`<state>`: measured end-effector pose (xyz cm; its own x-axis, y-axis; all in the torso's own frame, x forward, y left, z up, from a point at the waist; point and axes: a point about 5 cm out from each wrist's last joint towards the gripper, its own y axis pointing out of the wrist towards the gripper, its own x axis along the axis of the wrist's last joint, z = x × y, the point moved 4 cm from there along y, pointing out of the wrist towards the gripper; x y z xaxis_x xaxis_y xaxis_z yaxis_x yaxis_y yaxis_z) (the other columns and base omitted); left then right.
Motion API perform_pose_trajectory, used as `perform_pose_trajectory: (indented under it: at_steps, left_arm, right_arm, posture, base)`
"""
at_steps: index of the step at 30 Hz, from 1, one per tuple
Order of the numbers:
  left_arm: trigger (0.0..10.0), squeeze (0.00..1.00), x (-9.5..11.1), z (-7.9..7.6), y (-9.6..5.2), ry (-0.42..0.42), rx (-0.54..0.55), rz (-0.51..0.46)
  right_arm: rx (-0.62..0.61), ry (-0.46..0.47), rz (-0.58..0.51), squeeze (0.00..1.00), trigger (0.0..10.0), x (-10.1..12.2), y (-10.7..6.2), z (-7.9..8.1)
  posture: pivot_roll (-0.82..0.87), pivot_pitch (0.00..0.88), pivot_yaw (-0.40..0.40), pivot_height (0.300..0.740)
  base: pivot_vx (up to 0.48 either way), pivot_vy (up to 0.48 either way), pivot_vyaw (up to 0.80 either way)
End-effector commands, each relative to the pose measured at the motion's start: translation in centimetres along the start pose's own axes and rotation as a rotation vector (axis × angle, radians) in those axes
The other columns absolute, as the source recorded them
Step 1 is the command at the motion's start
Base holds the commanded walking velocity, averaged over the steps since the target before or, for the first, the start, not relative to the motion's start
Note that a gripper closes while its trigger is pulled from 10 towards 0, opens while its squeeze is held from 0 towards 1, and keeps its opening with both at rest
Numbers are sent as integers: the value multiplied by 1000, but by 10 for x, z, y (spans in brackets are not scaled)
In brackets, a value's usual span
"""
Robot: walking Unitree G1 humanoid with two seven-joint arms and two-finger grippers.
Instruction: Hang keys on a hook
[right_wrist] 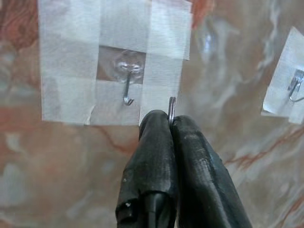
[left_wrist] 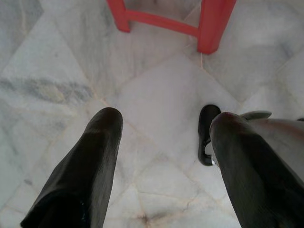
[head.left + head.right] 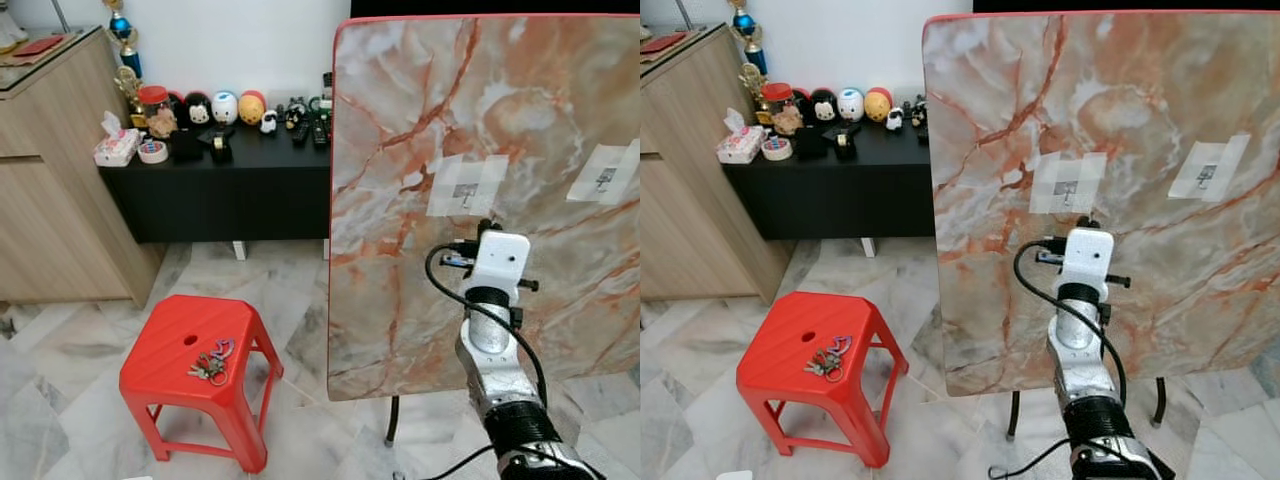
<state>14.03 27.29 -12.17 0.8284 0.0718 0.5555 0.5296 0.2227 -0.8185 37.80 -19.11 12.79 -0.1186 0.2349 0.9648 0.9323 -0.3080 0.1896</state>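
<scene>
key ring (image 1: 172,107) is clamped in your right tool (image 1: 171,124), just beside the hook (image 1: 127,90); hanging remains.

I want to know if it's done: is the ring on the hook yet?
No, the key ring pinched in the right gripper sits beside the hook.

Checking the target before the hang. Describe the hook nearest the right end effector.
The hook is a thin metal J on a clear round pad, held to the upright marble-patterned board by strips of pale tape. It hangs empty, tip curled upward. The right end effector, pinching a thin metal ring, sits just below and beside it, not touching.
</scene>
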Motion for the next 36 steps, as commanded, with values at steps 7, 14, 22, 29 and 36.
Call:
perform_pose_trajectory:
  at_steps: [7, 14, 22, 29, 36]
  left_arm:
    - [10000, 0, -5, -14, 0, 5, -16, 9]
    - [10000, 0, -2, -9, 1, 3, -9, 10]
    - [10000, 0, -3, 7, -1, -4, 12, 15]
    - [10000, 0, -6, 0, -1, -3, 3, 18]
    - [10000, 0, -6, -1, -1, -5, 1, 18]
  right_arm:
    - [-54, -80, -30, 0, 10000, 13, 11, -7]
    - [-60, -190, -45, 0, 10000, 18, 15, -8]
    - [-57, -378, -65, 0, 10000, 19, 17, -5]
    - [-57, -400, -49, 0, 10000, 17, 15, -2]
    - [-54, -443, -26, 0, 10000, 12, 15, -1]
  posture:
    - [58, 0, -19, 740]
    - [55, 0, -17, 740]
    - [59, 0, -21, 740]
    - [60, 0, -22, 740]
    - [59, 0, -24, 740]
  base:
    - [0, 0, 0]
    - [0, 0, 0]
    - [0, 0, 0]
    - [0, 0, 0]
    - [0, 0, 0]
